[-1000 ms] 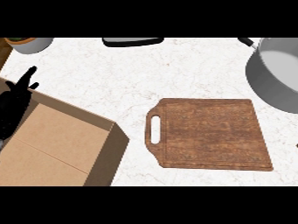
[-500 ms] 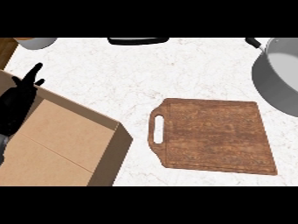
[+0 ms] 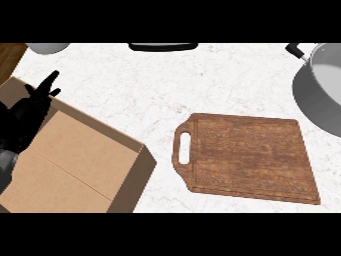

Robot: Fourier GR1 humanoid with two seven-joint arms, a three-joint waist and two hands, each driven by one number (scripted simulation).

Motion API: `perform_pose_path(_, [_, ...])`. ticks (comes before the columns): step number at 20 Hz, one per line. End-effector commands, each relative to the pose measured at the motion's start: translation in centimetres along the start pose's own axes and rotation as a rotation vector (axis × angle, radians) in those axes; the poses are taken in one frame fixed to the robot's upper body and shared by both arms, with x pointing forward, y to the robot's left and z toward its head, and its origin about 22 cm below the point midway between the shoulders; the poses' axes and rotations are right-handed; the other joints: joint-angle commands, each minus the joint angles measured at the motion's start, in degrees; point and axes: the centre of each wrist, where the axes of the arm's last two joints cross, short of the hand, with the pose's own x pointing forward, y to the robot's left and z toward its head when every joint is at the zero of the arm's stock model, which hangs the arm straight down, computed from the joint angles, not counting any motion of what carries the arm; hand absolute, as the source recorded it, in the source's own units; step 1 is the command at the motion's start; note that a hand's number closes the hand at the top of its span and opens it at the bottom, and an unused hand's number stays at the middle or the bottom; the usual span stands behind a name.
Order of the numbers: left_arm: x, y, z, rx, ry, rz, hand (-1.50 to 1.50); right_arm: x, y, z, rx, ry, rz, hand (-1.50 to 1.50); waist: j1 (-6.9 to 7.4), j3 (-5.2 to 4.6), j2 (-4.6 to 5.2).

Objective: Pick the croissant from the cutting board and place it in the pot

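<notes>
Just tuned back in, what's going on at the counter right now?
Nothing in view is being handled at the moment. The left robot hand rests open, fingers up, at the view's left over the box. The right robot hand is out of view. The cutting board lies bare in the middle of the counter, and no croissant shows anywhere, including in the visible part of the pot at the right edge.

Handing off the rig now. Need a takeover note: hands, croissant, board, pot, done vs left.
Left hand: open, resting at the view's left edge over the cardboard box.
Right hand: not in view.
Cutting board: bare, no croissant on it.
Pot: at the right edge, partly cut off; no croissant in the visible part.
Done: placement cannot be confirmed.
Left: locate the croissant and check it is in the pot.
</notes>
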Motion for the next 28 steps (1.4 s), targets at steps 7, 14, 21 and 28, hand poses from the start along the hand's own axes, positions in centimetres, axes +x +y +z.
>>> perform_pose_path(7, [-5.0, -7.1, 1.5, -0.175, 0.121, 0.133, 0.0, 5.0, -2.3, -6.2, -0.001, -0.022, 0.158, 1.5, 1.82, -1.92, 1.73])
perform_pose_path(14, [-3.8, -8.3, 1.4, -0.236, 0.119, 0.118, 0.0, 8.2, -0.4, -10.5, 0.079, 0.023, 0.292, 1.5, 4.08, -1.91, 2.01])
perform_pose_path(21, [-3.1, -8.8, 1.2, -0.23, 0.115, 0.12, 0.0, 9.3, 3.9, -13.2, 0.163, 0.063, 0.395, 1.5, 4.99, -1.77, 2.04])
perform_pose_path(28, [-2.9, -8.7, 0.7, -0.262, 0.097, 0.107, 0.0, 9.6, 5.7, -14.0, 0.211, 0.123, 0.782, 1.5, 5.93, -1.88, 2.87])
